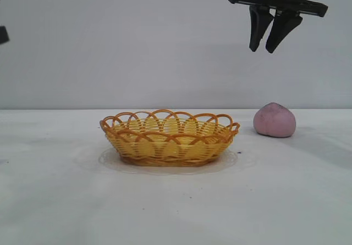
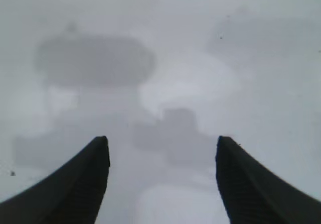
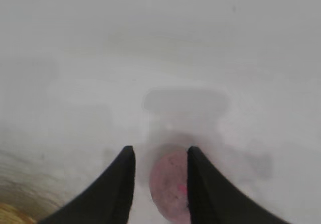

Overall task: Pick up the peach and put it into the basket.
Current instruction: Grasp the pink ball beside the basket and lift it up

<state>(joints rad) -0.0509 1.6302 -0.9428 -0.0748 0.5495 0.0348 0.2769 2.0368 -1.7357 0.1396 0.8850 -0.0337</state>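
Note:
The peach (image 1: pixel 274 120), a small pink-mauve lump, rests on the white table to the right of the basket (image 1: pixel 169 138), a yellow wicker oval with an orange-brown looped rim. My right gripper (image 1: pixel 267 47) hangs open and empty high above the peach. In the right wrist view the peach (image 3: pixel 169 186) shows far below between the open fingers of that gripper (image 3: pixel 160 156). My left gripper (image 2: pixel 163 143) is open and empty over bare table; in the exterior view only a dark bit of that arm (image 1: pixel 3 34) shows at the far left edge.
The white table (image 1: pixel 66 201) runs wide around the basket and peach. A plain grey wall stands behind. A corner of the basket (image 3: pixel 12 216) shows at the edge of the right wrist view.

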